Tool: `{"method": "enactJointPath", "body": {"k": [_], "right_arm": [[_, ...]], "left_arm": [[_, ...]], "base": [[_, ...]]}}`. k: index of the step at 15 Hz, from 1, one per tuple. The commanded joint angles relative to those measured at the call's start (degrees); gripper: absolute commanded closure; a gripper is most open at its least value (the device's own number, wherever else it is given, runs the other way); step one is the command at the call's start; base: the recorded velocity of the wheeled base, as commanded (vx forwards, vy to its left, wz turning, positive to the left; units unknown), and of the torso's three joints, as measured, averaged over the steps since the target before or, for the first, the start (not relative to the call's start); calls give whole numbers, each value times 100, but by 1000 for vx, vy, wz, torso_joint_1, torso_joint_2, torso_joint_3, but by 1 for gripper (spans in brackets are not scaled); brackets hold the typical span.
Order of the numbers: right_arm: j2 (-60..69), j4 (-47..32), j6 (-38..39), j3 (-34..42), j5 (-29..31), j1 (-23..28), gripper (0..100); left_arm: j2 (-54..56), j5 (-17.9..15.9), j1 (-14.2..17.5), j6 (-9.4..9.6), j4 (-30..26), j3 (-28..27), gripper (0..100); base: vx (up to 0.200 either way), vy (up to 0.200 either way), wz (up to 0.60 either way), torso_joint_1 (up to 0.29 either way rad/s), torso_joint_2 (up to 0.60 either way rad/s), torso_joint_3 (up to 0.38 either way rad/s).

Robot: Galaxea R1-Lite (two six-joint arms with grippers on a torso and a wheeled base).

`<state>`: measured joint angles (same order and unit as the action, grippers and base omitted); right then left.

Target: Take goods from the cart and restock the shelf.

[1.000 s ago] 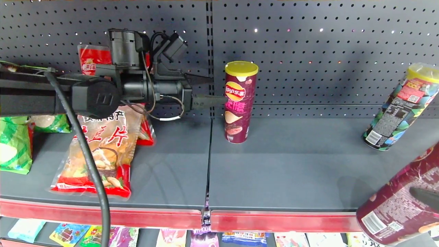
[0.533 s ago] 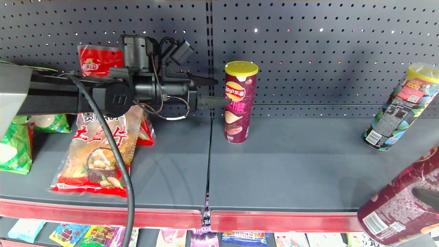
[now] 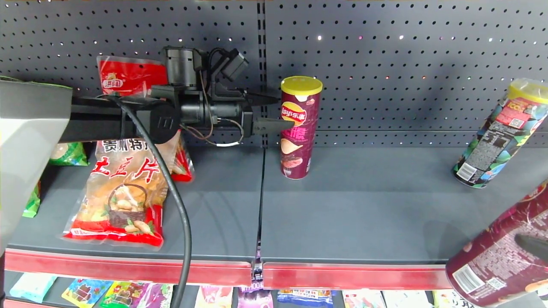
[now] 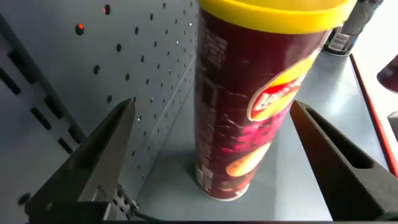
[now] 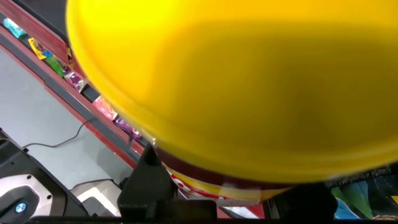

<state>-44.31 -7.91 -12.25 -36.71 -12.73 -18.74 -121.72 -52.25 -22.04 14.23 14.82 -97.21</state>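
Plastic chip bag (image 3: 124,192) lies on shelf (image 3: 342,205), left part. Left gripper (image 3: 274,112): jaws spread, one on each side of purple can (image 3: 298,128), not touching. Can stands upright near back wall (image 3: 385,64). Risk: uneven closing tips can, or rear finger catches wall. Far right: right gripper (image 3: 533,247) pinches tilted red can (image 3: 492,252) in front of shelf; weak hold may drop it.

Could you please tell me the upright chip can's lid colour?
Yellow; the lid shows best in the head view.
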Motion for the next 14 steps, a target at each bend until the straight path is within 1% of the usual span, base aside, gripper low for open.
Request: {"method": "enactJointPath", "body": {"k": [1,3,6,13,14], "right_arm": [[2,0,12,14,-2,-7,100],[10,0,12,23,-2,2,100],[2,0,12,14,-2,2,100],[2,0,12,32,7,2,100],[2,0,12,32,-2,2,100]], "left_arm": [[-53,-49,-20,1,3,-26,0],[-97,-49,-72,1,3,-26,0],[-106,-49,-248,-16,3,-26,0],[-115,13,-248,-69,-15,0,0],[-106,22,-257,-166,-15,18,0]], "base": [[0,0,0,0,0,0],[0,0,0,0,0,0],[0,0,0,0,0,0],[0,0,0,0,0,0],[0,0,0,0,0,0]]}}
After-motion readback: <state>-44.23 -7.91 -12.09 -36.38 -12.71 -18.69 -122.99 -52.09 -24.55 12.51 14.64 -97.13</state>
